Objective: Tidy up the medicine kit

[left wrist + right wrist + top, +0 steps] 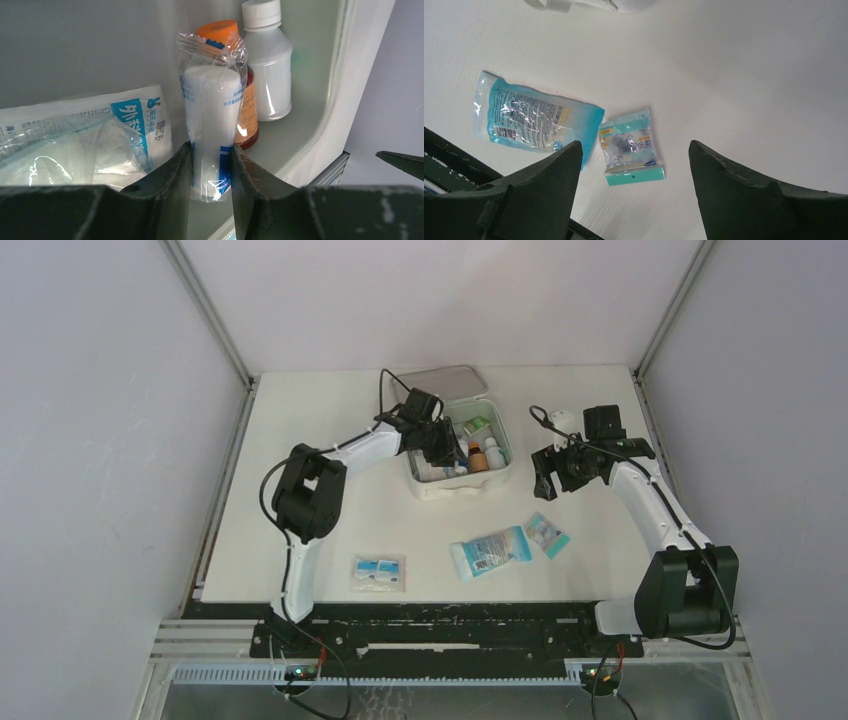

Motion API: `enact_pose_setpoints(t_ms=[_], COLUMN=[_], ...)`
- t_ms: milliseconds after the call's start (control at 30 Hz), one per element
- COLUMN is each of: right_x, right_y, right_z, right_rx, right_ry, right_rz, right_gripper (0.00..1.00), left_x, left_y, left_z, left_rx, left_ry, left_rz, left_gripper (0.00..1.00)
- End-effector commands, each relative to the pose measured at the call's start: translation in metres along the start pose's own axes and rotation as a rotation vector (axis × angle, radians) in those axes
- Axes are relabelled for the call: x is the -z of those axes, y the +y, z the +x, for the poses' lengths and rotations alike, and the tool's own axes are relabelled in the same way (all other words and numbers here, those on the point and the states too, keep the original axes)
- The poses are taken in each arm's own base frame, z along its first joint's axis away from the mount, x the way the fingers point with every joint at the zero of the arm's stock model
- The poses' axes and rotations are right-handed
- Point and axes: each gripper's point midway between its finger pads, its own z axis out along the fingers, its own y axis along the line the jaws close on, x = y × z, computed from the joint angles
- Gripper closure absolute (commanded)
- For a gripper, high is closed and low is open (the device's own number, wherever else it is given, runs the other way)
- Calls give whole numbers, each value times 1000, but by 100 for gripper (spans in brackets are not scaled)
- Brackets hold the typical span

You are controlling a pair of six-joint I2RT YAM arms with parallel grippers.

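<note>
White medicine kit (pixel 460 486) around left jaws, wrapped roll (pixel 210 110) pinched, perhaps gauze

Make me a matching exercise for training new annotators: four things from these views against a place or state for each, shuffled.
1 wrapped roll
2 white-capped bottle
3 small teal packet
4 right gripper

A open, empty
B lying on the table
C clamped in the left gripper
D in the medicine kit, not gripped

Pairs: 1-C, 2-D, 3-B, 4-A
</note>
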Motion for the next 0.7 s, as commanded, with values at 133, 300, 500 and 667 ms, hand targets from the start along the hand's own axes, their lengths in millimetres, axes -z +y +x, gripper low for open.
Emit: enact_pose_setpoints(t_ms=[133, 300, 500, 667], right_x=[7, 6, 6, 6], right_y=[2, 1, 1, 2], right_z=[-8, -8, -7, -7], right_rx=[13, 13, 12, 18], right_ry=[-47, -46, -45, -47], right_rz=[-1, -3, -3, -9], right_gripper=[23, 23, 23, 23], left_x=[-6, -4, 7, 28], left_y=[-2, -3, -14, -34], left_z=[3, 4, 2, -10], left_rx=[24, 29, 3, -70], left_ry=[18, 24, 20, -21], left_rz=[7, 8, 32, 69], left_gripper=[56, 48, 37, 29])
